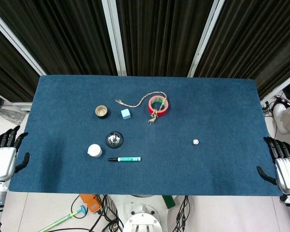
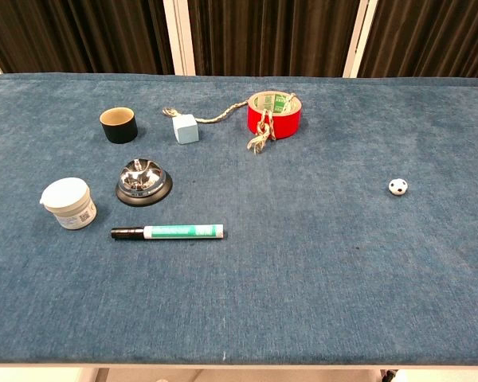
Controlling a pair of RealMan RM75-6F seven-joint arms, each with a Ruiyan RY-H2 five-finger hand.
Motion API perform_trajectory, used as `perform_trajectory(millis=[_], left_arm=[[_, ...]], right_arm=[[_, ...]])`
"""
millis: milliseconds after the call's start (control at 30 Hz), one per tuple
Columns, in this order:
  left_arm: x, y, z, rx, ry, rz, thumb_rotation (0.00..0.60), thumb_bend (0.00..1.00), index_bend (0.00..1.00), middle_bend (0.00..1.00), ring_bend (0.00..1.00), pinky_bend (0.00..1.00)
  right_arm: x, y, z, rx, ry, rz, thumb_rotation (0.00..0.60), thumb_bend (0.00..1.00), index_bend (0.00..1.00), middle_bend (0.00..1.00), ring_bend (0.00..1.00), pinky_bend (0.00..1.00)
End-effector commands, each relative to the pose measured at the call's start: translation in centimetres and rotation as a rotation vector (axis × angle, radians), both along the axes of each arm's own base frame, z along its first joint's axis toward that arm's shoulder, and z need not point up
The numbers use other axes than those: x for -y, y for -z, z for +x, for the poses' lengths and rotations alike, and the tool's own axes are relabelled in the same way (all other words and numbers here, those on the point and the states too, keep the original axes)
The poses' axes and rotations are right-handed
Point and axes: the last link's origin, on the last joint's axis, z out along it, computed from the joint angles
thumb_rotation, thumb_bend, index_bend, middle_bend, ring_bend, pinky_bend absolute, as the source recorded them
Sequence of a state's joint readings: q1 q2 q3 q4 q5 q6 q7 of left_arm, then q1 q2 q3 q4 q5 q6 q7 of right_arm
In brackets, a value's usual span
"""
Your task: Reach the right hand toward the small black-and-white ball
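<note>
The right hand point(image 1: 286, 164), fingers spread and empty, is parked at the frame's lower right, well apart from the ball point(image 1: 195, 142), reach not begun.

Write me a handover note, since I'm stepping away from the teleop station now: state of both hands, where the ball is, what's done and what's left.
Right hand: open, holding nothing, parked off the table's right edge, fingers pointing away from the robot.
Left hand: open, holding nothing, parked off the left edge.
Small black-and-white ball: alone on the blue table, right of centre, well clear of the red tape roll and the marker.
Done: nothing yet; the reach has not started.
Left: bring the right hand in over the table edge toward the ball. The path looks unobstructed.
</note>
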State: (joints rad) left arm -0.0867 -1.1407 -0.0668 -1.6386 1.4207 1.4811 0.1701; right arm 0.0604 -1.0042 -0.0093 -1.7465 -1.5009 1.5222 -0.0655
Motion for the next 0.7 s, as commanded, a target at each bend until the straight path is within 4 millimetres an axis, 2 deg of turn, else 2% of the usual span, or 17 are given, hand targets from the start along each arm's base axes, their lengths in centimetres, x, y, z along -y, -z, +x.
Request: perform_trajectory(millis=[33, 400, 567, 700], left_arm=[[0.0, 0.0, 0.0, 0.003, -0.002, -0.002, 0.6, 0.4, 0.17, 0.0, 0.01, 0.11], [0.1, 0.1, 0.0, -0.007, 0.001, -0.007, 0.6, 0.4, 0.17, 0.0, 0.01, 0.11], [0.1, 0.2, 0.1, -0.003, 0.001, -0.006, 0.6, 0.4, 0.17, 0.0, 0.01, 0.11], [0.1, 0.2, 0.2, -0.019, 0.006, -0.007, 0.6, 0.4, 0.17, 0.0, 0.01, 0.11]], right_arm=[[-0.1, 0.0, 0.1, -0.004, 0.003, -0.001, 0.6, 0.39, 0.12, 0.15, 0.16, 0.14], [0.3, 0.1, -0.5, 0.005, 0.031, 0.019, 0.6, 0.39, 0.13, 0.15, 0.16, 0.14], [1.7, 0.4, -1.9, 0.044, 0.032, 0.012, 0.6, 0.39, 0.15, 0.15, 0.16, 0.14], [3.1, 2.0, -3.0, 0.094, 0.043, 0.067, 0.6, 0.38, 0.15, 0.15, 0.16, 0.14]])
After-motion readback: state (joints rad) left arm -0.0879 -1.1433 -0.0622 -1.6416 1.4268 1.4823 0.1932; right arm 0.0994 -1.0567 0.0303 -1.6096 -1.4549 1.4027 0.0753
